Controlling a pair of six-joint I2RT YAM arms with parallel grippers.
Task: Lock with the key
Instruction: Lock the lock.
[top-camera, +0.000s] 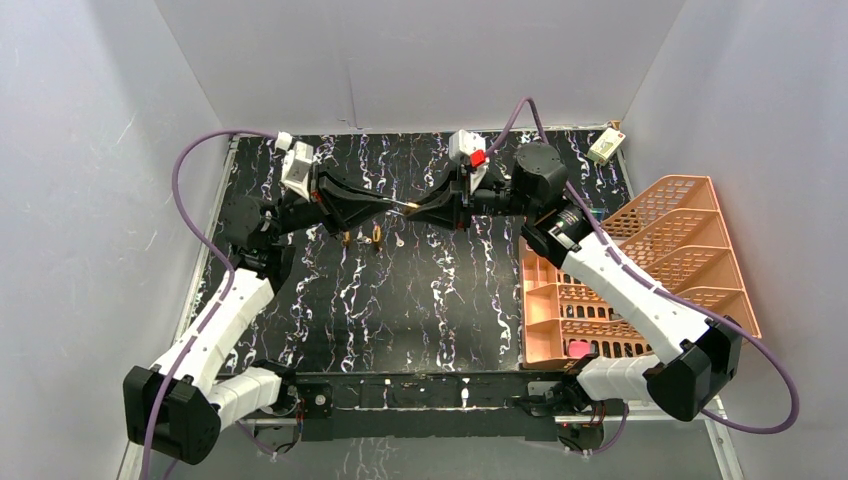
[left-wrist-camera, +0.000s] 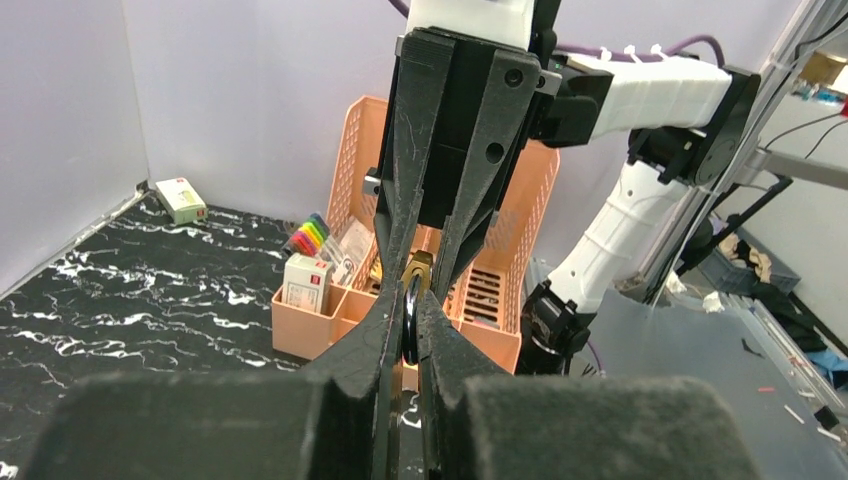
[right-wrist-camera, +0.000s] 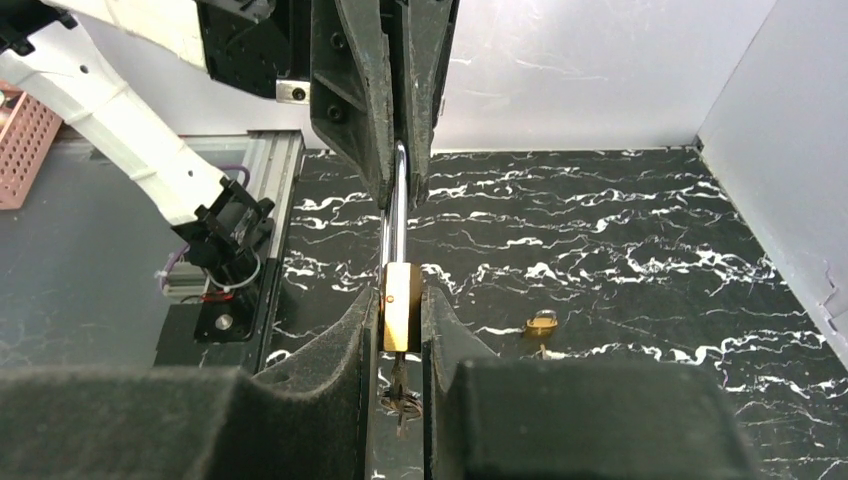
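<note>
Both grippers meet above the middle of the black marbled table (top-camera: 440, 300). My right gripper (top-camera: 422, 208) (right-wrist-camera: 400, 312) is shut on the brass body of a small padlock (right-wrist-camera: 400, 305) (left-wrist-camera: 417, 268). A key (right-wrist-camera: 400, 385) with a ring sticks out of the padlock's underside, between the right fingers. My left gripper (top-camera: 384, 203) (left-wrist-camera: 408, 305) is shut on the padlock's steel shackle (right-wrist-camera: 398, 190) (left-wrist-camera: 410, 320), which runs straight from the body into its jaws. The padlock is held in the air between the two grippers.
Two more small brass padlocks (top-camera: 376, 238) (top-camera: 345, 238) and a loose key (top-camera: 400, 240) lie on the table below the grippers; one padlock shows in the right wrist view (right-wrist-camera: 541, 323). An orange basket (top-camera: 690, 215) stands at the right. A small white box (top-camera: 606, 146) lies at the back right corner.
</note>
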